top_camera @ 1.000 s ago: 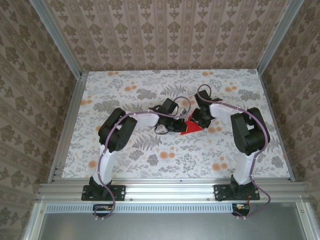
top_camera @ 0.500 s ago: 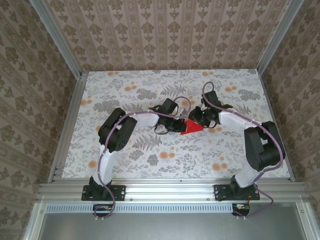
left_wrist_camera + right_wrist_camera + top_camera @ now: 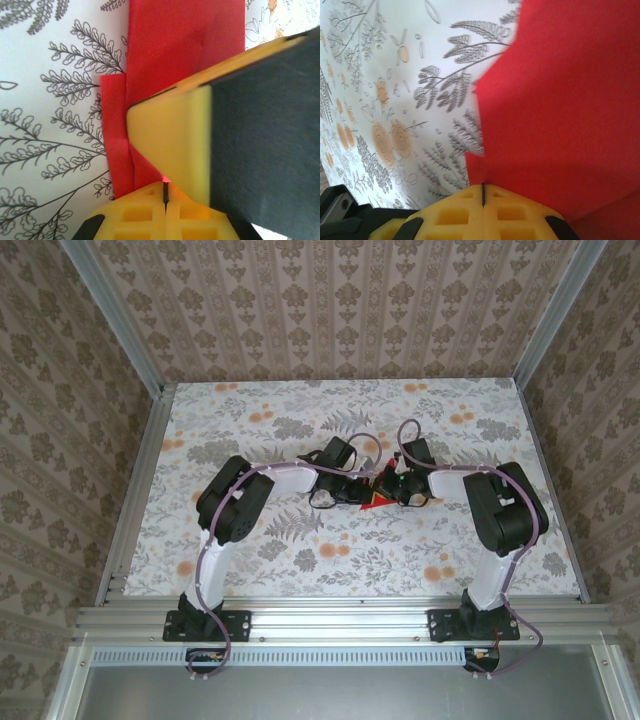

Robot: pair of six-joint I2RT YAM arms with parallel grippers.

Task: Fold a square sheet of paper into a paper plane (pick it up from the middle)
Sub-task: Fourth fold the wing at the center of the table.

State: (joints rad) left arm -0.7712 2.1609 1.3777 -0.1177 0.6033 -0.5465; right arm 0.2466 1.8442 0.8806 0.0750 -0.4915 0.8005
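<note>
Paper: bright red folded paper sheet [image 3: 374,504], at the middle of the floral white desk [image 3: 260,560], between both grippers.
Left gripper [image 3: 165,192]: jaws pressed together, pinching the sheet's edge.
Right gripper [image 3: 483,192]: jaws pressed together, pinching the red sheet.
Pose: both arms bend inward, wrists meeting at the sheet.
Room: desk borders well apart from the sheet.

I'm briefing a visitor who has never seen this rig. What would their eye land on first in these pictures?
The bright red paper, partly folded, at mid-table: both arms' jaws are shut on it, one from the left and one from the right, nearly nose to nose. Next come the busy floral tabletop under it and the patterned wallpaper behind.
</note>
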